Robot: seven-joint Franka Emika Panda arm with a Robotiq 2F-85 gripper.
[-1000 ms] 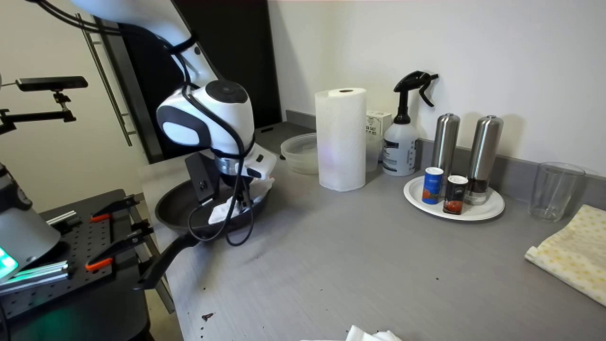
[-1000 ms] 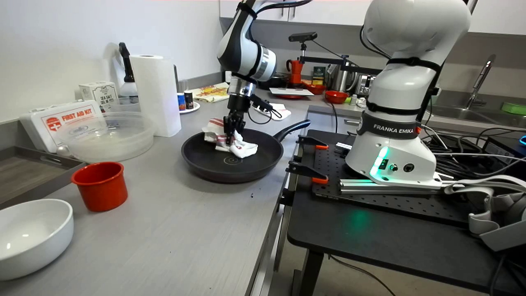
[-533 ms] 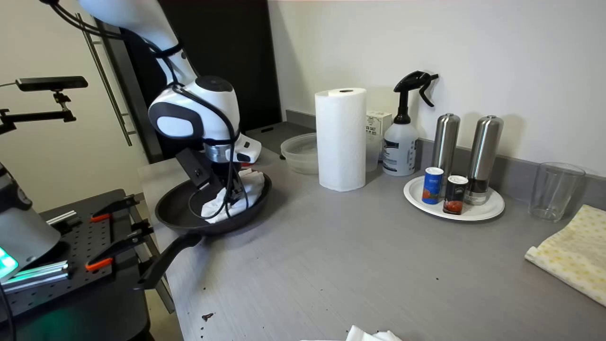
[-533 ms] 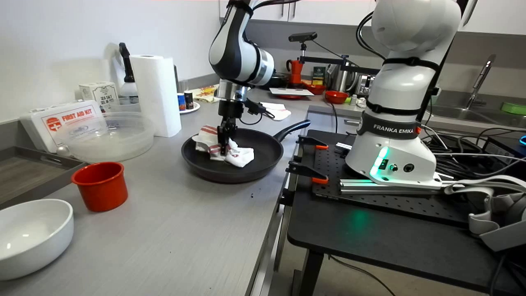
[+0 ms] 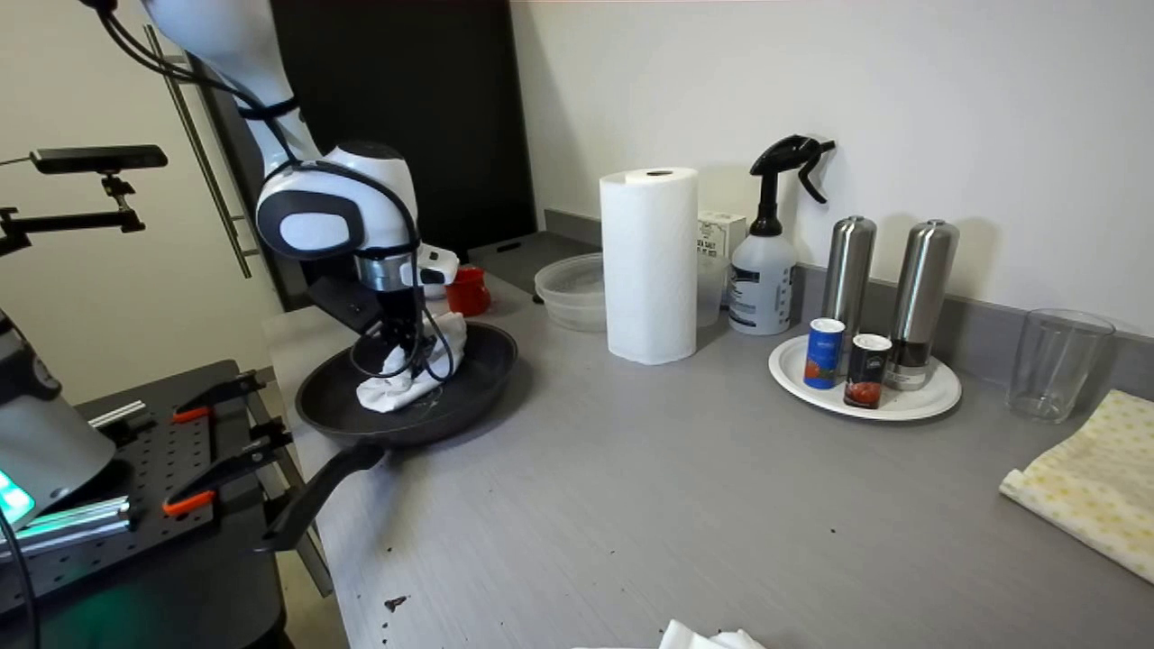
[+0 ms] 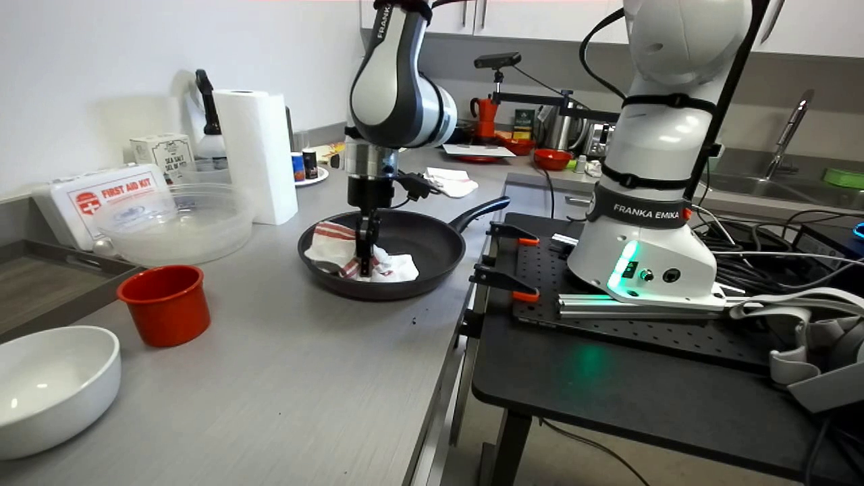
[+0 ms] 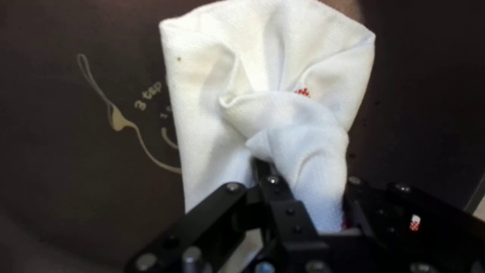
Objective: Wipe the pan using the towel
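Gripper (image 7: 307, 178) farther over, red cup (image 5: 469, 292) visible

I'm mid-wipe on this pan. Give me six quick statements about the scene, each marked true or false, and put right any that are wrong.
1. The gripper is closed on the towel inside the pan. True.
2. The towel covers the whole inside of the pan. False: bare pan shows beside it in the wrist view, with "3 tsp" print readable.
3. In an exterior view, the red cup stands between the white bowl and the pan. True.
4. The paper towel roll stands upright in both exterior views. True.
5. The red cup lies on its side. False: it stands upright.
6. The paper towel roll touches the pan. False: a strip of counter separates them.
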